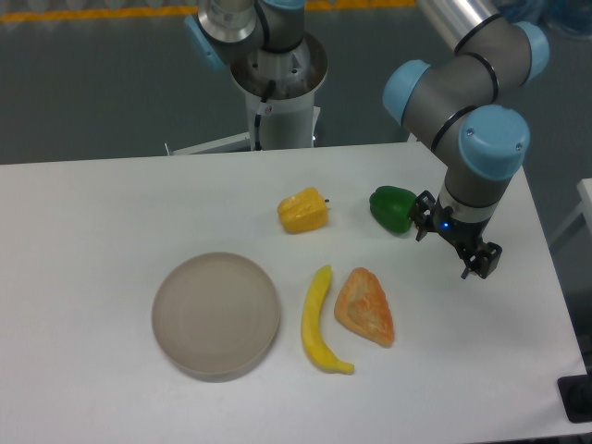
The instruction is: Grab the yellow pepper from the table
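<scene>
The yellow pepper (303, 211) is a small lumpy yellow-orange toy lying on its side on the white table (92, 222), a little behind the middle. My gripper (453, 242) hangs over the right part of the table, well to the right of the yellow pepper and right beside a green pepper (392, 208). Its two dark fingers stand apart with nothing between them. It holds nothing.
A grey round plate (215, 314) sits front left of centre. A long yellow banana (322, 319) and an orange wedge-shaped toy food (365, 307) lie in front of the yellow pepper. The robot base (277, 102) stands behind the table's far edge.
</scene>
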### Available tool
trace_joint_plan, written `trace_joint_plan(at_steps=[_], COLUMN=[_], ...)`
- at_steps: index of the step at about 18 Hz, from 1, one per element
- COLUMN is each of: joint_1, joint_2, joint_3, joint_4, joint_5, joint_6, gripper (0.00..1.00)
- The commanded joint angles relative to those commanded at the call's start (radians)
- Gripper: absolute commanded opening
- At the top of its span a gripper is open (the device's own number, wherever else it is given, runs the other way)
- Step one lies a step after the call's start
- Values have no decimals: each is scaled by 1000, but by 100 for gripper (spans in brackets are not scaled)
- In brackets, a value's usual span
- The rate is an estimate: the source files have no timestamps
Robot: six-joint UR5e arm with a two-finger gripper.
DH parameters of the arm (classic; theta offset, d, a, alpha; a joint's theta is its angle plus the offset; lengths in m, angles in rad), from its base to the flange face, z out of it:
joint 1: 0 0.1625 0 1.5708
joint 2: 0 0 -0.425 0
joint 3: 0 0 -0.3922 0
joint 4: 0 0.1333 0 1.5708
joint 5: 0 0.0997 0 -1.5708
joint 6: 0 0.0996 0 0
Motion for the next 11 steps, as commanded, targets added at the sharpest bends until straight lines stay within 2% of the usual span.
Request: trace_joint_plan(at_steps=[11], joint_1=[-2], joint_2=[12], joint_3=[-20], joint_4=[-8], joint_5=[-14], joint_6=[-12], gripper=[100])
